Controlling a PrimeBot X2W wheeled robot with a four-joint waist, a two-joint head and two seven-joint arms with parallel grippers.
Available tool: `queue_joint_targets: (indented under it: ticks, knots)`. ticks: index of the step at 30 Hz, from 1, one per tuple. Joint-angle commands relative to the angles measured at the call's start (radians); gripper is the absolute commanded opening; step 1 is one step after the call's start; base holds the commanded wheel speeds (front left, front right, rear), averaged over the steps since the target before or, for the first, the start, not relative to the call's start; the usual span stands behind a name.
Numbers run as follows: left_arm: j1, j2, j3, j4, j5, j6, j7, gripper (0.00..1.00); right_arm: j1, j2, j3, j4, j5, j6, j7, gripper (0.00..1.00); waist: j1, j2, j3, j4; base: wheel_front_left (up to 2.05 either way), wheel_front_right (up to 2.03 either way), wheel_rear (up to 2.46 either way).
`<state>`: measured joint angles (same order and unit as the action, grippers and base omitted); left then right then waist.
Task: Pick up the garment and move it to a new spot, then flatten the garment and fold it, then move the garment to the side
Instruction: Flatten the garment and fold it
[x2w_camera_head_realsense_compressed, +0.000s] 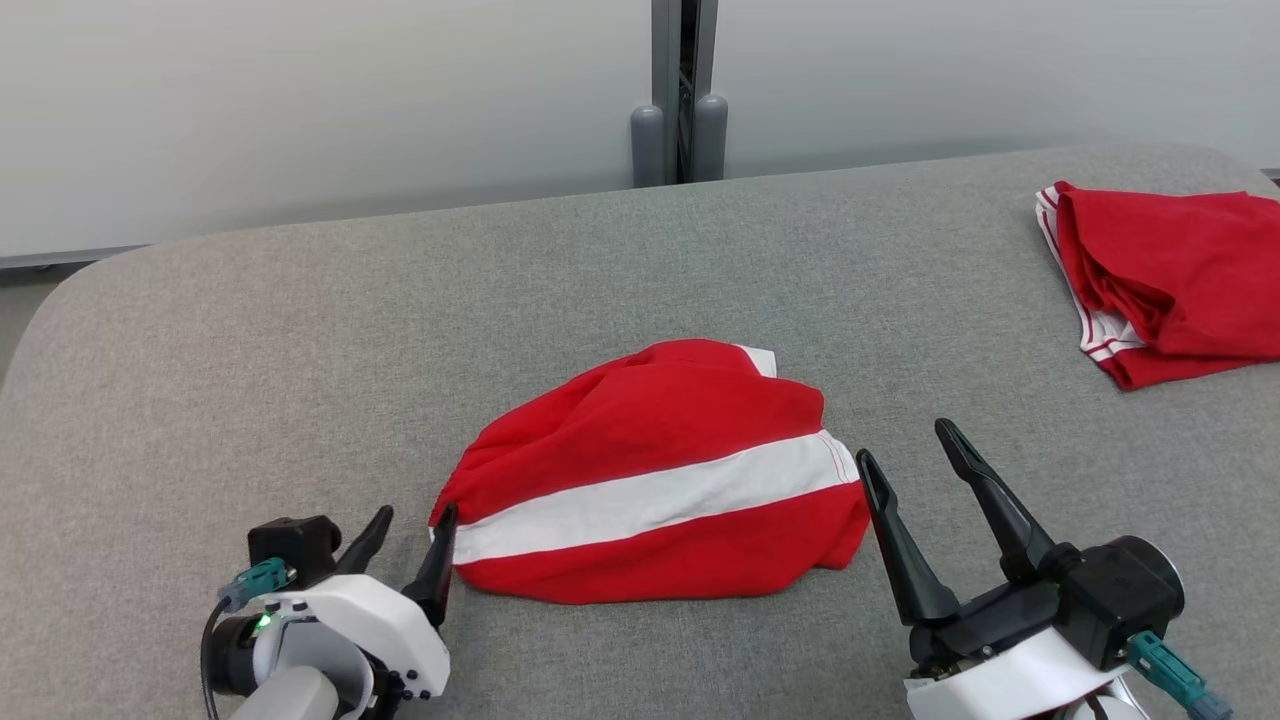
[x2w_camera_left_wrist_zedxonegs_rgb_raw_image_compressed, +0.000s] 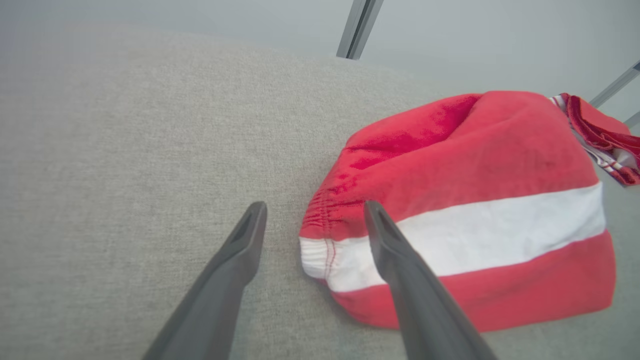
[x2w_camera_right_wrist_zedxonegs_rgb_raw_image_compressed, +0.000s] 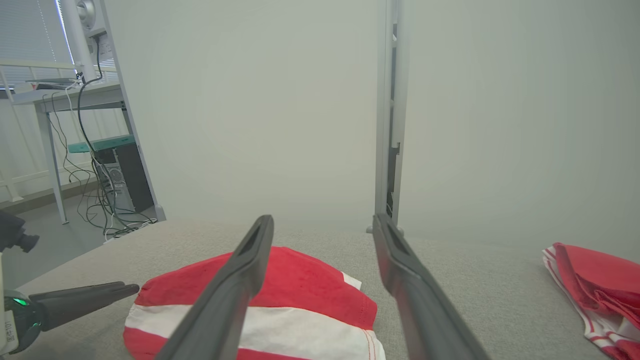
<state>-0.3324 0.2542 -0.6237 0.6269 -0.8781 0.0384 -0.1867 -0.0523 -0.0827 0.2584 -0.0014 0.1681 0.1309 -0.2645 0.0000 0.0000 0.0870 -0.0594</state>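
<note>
Grey table (x2w_camera_head_realsense_compressed: 300, 330) holds one garment at far right and another folded at centre, left gripper (x2w_camera_head_realsense_compressed: 416, 512) at its 8 o'clock and right gripper (x2w_camera_head_realsense_compressed: 905, 440) at 4 o'clock both spread, empty; sideways move judged outstanding.

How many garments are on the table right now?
2. The red garment with a white band lies centrally between the left hand and right hand; the second red garment lies at the far right, partly cut off by the frame.

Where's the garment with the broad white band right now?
In the head view the garment lies centrally on the table, between the left gripper at its left end and the right gripper just off its right end.
</note>
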Motion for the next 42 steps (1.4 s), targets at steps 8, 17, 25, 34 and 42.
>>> queue_joint_targets:
  ticks: [8,17,25,34,42]
  knots:
    - [0.119,0.056,0.056,-0.186,0.076,0.159,-0.07,1.0,0.019,0.003,-0.006,0.029,0.017,0.0,-0.001,1.0,0.0,0.0,-0.053,-0.02,0.0,0.0,0.0]
    - [0.324,0.037,0.198,-0.544,0.241,0.318,-0.078,1.0,0.029,0.003,-0.03,0.06,0.029,0.0,-0.001,1.0,0.0,0.0,-0.095,-0.008,0.0,0.0,0.0]
    - [0.465,-0.04,0.303,-0.681,0.427,0.311,-0.078,1.0,0.05,0.01,-0.047,0.09,0.038,0.0,-0.001,1.0,0.0,0.0,-0.115,0.0,0.0,0.0,0.0]
    - [0.546,-0.142,0.406,-0.716,0.657,0.243,-0.078,1.0,0.089,0.015,-0.073,0.106,0.026,0.0,-0.001,1.0,0.0,0.0,-0.112,0.007,0.0,0.0,0.0]
    - [0.554,-0.181,0.442,-0.689,0.715,0.198,-0.078,1.0,0.102,0.019,-0.07,0.104,0.021,0.0,-0.001,1.0,0.0,0.0,-0.108,0.009,0.0,0.0,0.0]
